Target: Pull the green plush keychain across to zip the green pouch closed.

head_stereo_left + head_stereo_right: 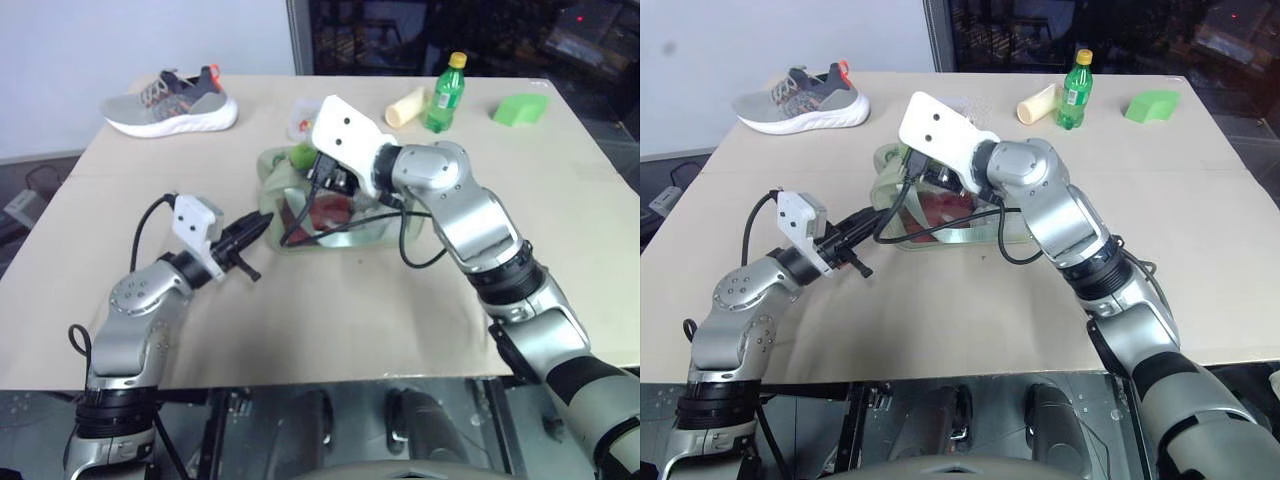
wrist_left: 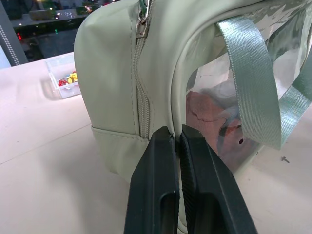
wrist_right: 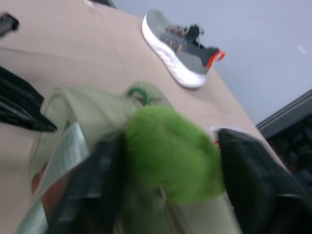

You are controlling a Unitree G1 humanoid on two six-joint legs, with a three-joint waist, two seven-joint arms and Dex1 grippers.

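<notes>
The green pouch (image 1: 345, 232), pale sage with a clear front panel and red contents, stands mid-table. Its zipper (image 2: 142, 29) runs up the end panel in the left wrist view. The green plush keychain (image 3: 170, 151) sits at the pouch's top left (image 1: 301, 155). My right gripper (image 3: 168, 141) reaches over the pouch from the right, a finger closing in on each side of the plush. My left gripper (image 1: 258, 228) points level at the pouch's left end. Its fingertips (image 2: 163, 139) are shut together on the seam at the edge of the clear panel.
A grey sneaker (image 1: 170, 100) lies at the far left. At the far right stand a green bottle (image 1: 444, 95), a cream piece (image 1: 405, 105) and a bright green block (image 1: 520, 108). A small clear box (image 2: 63, 78) sits just behind the pouch.
</notes>
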